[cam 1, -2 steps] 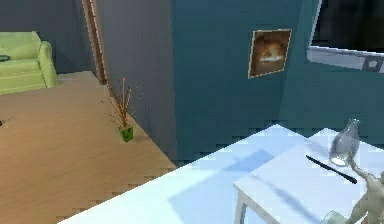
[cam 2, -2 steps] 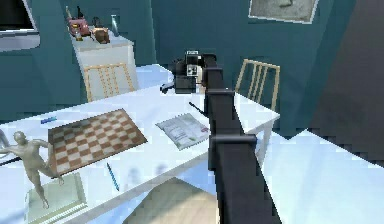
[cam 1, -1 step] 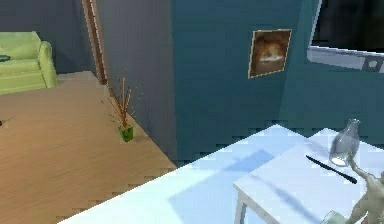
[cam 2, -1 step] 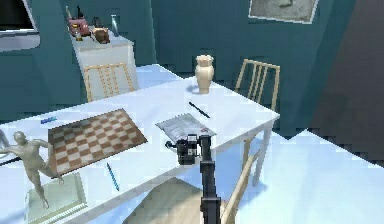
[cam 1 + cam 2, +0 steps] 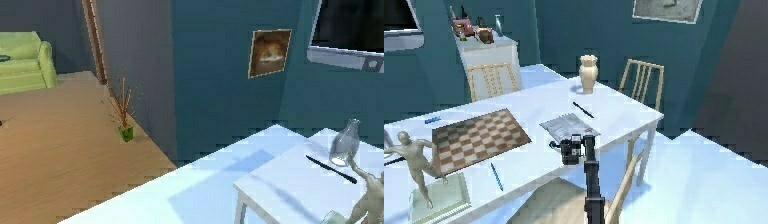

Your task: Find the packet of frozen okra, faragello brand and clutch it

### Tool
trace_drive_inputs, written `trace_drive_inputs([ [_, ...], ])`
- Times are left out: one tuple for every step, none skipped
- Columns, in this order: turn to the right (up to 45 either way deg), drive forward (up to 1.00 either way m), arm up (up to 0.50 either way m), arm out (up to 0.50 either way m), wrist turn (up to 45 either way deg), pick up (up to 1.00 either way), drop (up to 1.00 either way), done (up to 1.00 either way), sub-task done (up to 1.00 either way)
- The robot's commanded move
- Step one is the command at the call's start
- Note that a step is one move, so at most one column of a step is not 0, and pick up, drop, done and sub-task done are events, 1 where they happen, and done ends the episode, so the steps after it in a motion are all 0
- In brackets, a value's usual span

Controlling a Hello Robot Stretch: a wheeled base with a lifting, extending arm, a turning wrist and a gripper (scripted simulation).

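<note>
Sofa (image 5: pixel 22 62) in forward view, chessboard (image 5: pixel 481 138) in arm side view; jaws' spread cannot be told.

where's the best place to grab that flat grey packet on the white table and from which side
Take the flat grey packet by its near edge, the one closest to the gripper, coming down from above. It lies flat on the white table with no raised side to catch, so a grip across that thin edge looks likelier to hold than a sideways approach.
</note>
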Motion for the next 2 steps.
trace_drive_inputs([
  [0.0,0.0,0.1,0.0,0.0,0.0,0.0,0.0,0.0],
  [0.0,0.0,0.0,0.0,0.0,0.0,0.0,1.0,0.0],
])
